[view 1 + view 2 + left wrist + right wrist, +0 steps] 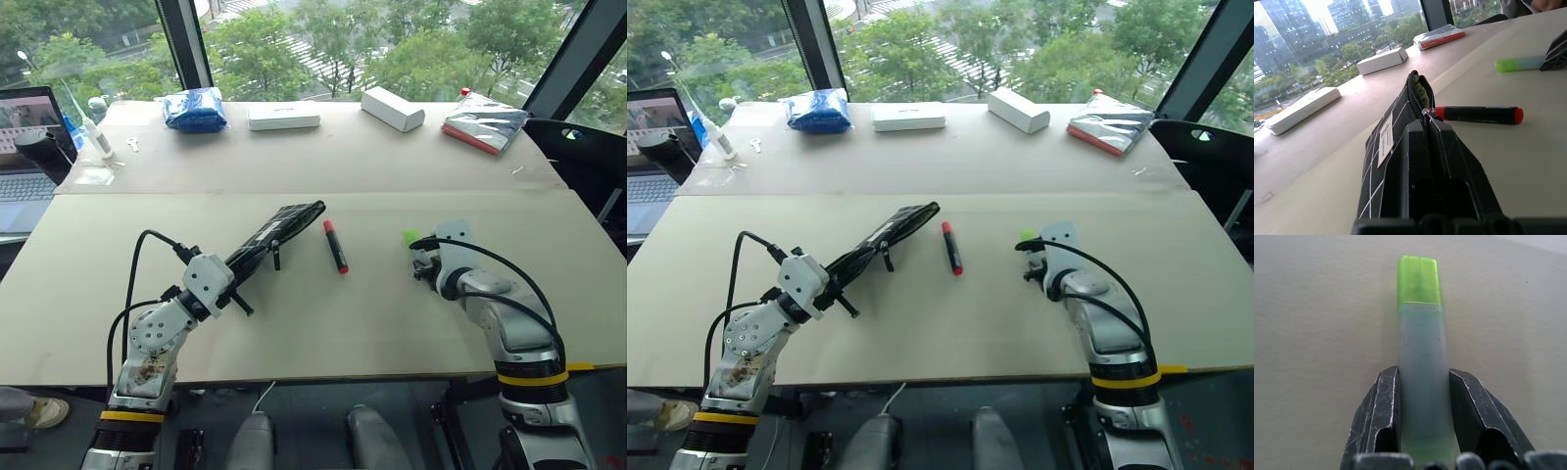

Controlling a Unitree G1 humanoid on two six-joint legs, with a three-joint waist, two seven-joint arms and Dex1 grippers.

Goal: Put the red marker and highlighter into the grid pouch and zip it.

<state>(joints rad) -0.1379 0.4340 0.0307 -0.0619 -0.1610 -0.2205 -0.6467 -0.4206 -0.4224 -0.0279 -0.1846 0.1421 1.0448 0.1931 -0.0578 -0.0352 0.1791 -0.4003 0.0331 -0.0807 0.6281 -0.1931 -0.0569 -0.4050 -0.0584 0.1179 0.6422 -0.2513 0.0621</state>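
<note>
My left gripper (242, 264) is shut on the near end of the grid pouch (282, 227), a black case with white grid lines, holding it tilted up off the table. Its zipper mouth (1420, 93) gapes at the far end. The red marker (335, 246) lies flat on the table just right of the pouch's tip. Further right, the highlighter (1420, 333) lies on the table with its yellow-green cap (409, 236) pointing away. My right gripper (1420, 379) is shut on its pale body, one finger pressed against each side.
Along the far table edge sit a blue cloth bundle (193, 108), two white boxes (283, 117) (392, 108) and a silver-and-red packet (485, 122). A laptop (24, 162) and a white tube (95, 135) stand at the far left.
</note>
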